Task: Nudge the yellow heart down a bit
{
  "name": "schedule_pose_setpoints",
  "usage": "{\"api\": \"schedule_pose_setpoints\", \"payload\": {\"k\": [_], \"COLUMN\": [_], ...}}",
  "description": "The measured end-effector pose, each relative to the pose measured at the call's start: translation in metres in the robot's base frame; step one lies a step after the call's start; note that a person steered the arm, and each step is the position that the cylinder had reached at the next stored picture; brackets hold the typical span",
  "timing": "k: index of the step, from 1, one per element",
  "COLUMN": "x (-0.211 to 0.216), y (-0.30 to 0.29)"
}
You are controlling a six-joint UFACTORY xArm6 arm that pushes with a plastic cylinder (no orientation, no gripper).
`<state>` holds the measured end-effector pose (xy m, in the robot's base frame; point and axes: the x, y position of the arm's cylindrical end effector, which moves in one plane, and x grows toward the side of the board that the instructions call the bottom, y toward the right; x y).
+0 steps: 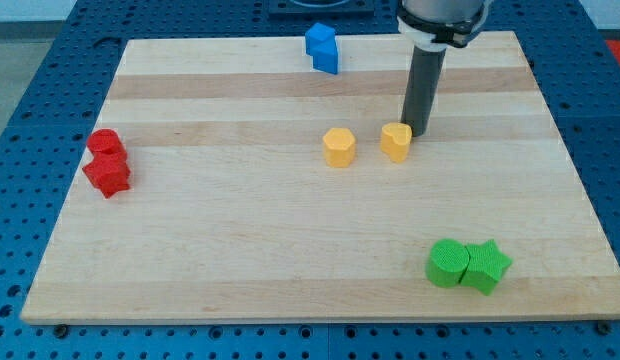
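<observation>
My tip [419,133], the lower end of a straight dark rod tool with no jaws to spread or pinch, touches the small yellow plastic heart block [396,142] at its 1 o'clock edge. The heart sits near the middle of the pale wooden counter [240,240]. A yellow hexagonal block [339,147] lies near the heart at 9 o'clock, apart from it.

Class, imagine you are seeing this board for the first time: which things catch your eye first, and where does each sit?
The dark rod comes down from the view's top, my tip just right of and behind the yellow heart, with a yellow hexagon to its left. Bright pairs follow: red blocks at the left edge, green blocks at bottom right, and blue blocks at the top.
</observation>
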<state>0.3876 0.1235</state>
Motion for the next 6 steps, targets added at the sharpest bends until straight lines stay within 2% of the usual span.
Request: {"api": "schedule_pose_setpoints", "payload": {"k": [1,2,3,4,6], "x": [0.001,0.006,0.002,0.007,0.014], "y": [0.053,0.064,0.007,-0.021,0.005]}}
